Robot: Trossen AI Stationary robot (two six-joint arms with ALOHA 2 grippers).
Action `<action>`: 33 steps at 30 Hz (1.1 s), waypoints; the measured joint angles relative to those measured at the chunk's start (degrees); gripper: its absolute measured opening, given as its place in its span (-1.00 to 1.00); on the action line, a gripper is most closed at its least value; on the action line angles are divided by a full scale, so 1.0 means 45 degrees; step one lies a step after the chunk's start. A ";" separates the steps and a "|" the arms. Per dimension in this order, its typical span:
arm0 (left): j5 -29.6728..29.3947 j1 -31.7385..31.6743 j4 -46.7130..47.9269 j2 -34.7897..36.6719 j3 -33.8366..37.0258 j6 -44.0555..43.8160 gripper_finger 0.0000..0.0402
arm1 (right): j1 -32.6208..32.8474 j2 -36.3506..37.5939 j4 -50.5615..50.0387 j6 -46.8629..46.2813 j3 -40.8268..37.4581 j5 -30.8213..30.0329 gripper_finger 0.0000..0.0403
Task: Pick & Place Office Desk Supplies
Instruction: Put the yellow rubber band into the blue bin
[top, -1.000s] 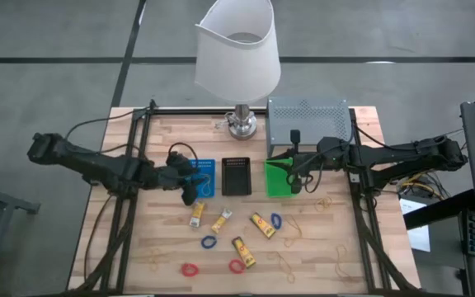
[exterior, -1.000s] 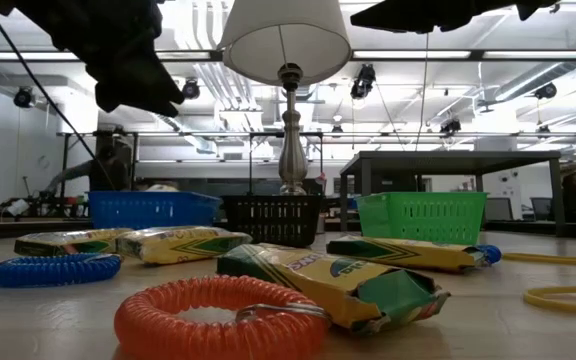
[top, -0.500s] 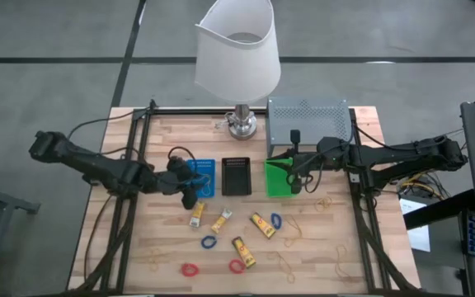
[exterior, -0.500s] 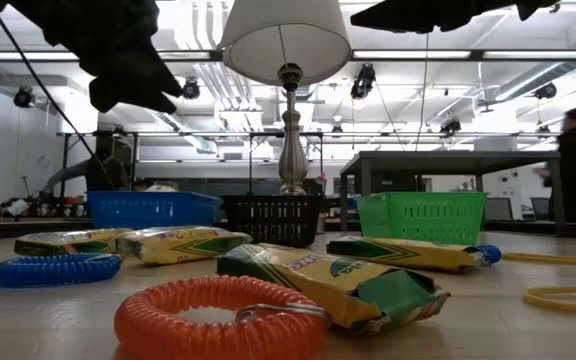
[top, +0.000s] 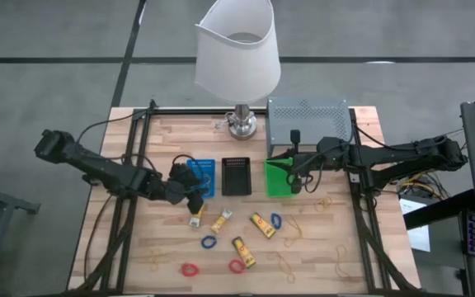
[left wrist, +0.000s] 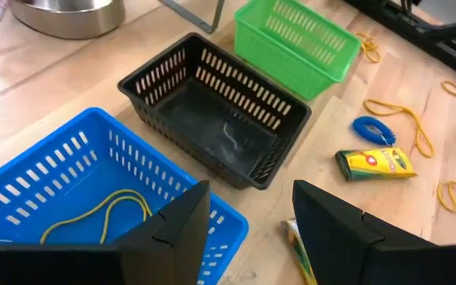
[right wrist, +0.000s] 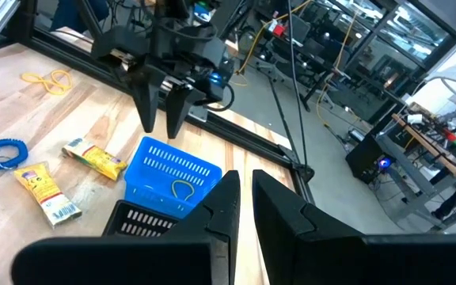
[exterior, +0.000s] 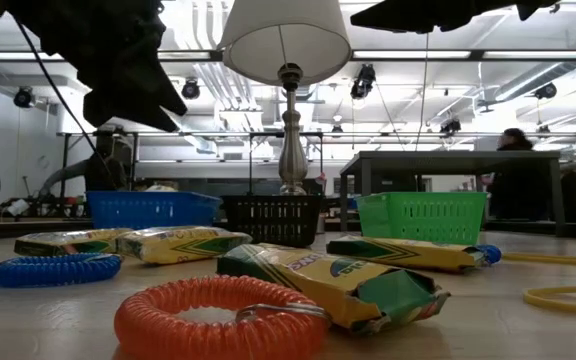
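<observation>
The supplies are sitting loose on the front half of the worktop [top: 163, 239]: yellow packets [top: 221, 221], two blue rings [top: 209, 242], two red rings [top: 190, 269] and thin rubber bands [top: 291, 237] scattered toward the right. One rubber band [left wrist: 101, 215] is already lying inside the blue tray [top: 202, 176]. In the low view, most bands are getting cut off at the frame edge and the near packet [exterior: 338, 280] is blocking what's behind it.

The left claw [top: 193, 200] is hovering just past the blue tray's front corner, right above the nearest packet [top: 195, 216], fingers spread with nothing between them; its wrist view only catches a sliver of that packet. The right claw [top: 297, 183] is hanging over the green tray [top: 280, 178], fingers pressed nearly together and holding nothing. The black tray [top: 236, 176] is sitting between the two, looking empty.
</observation>
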State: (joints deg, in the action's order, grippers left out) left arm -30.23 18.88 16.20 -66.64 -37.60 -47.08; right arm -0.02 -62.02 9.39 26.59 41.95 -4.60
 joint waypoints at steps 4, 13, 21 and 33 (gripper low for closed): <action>-0.0056 0.0189 -0.0008 0.0027 -0.0190 -0.0183 -0.06 | -0.0002 0.0000 -0.0010 0.0000 0.0000 0.0000 -0.83; -0.0056 0.0883 0.0516 0.0012 -0.0505 0.0065 -0.06 | 0.0000 0.0000 -0.0036 0.0000 0.0000 0.0000 -0.83; 0.1450 0.0932 0.1771 0.0193 -0.0505 -0.1218 -0.06 | 0.0000 0.0000 -0.0043 0.0000 0.0000 0.0000 -0.83; 0.2506 0.1568 0.2624 0.0207 -0.0505 -0.0753 -0.06 | 0.0002 0.0000 -0.0044 0.0000 0.0000 0.0000 -0.83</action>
State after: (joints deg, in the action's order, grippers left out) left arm -18.95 25.93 28.00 -65.71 -39.88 -50.46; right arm -0.02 -62.02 9.19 26.59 41.95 -4.60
